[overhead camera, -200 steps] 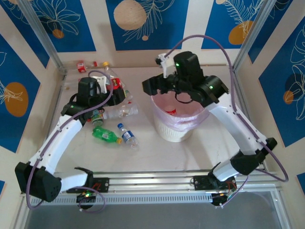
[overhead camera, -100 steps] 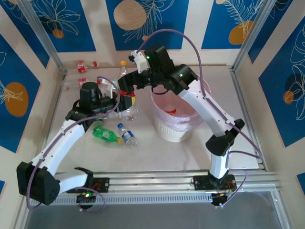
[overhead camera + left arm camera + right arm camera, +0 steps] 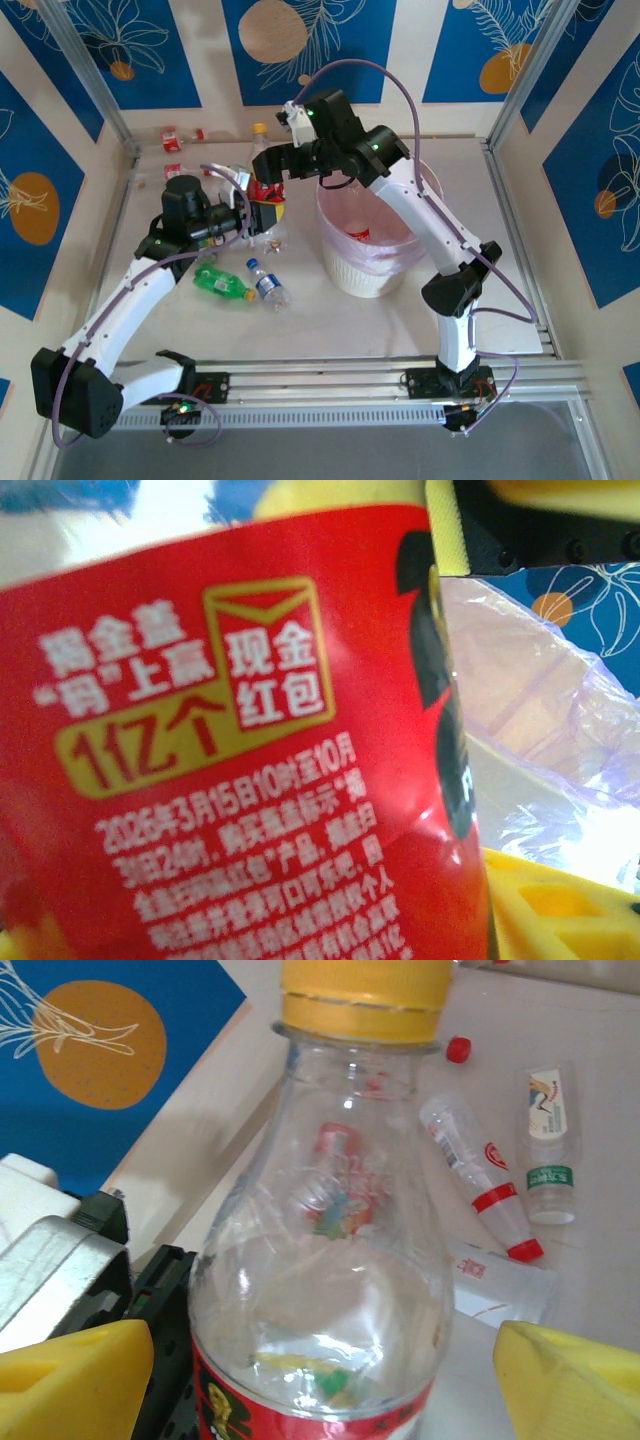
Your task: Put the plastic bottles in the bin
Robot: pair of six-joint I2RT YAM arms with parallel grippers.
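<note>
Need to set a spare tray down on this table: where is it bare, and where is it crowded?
Bare: the table strip between the bin and the near rail, and the side right of the bin, beyond the right arm, up to the frame. Crowded: left of the bin, where the plastic bottles lie around the left arm.

The table (image 3: 510,220) right of the bin (image 3: 360,275) and the strip in front of it lie bare. The right arm (image 3: 420,215) crosses the bin's far-left rim; the rest of its mouth is open. Left of the bin it is tight: an upright bottle (image 3: 320,1260) stands between the right fingers (image 3: 75,1380) with a gap on each side, the left gripper (image 3: 250,212) is close by, and 2 more lie nearer, a green bottle (image 3: 222,283) and a blue-label bottle (image 3: 268,284).
</note>
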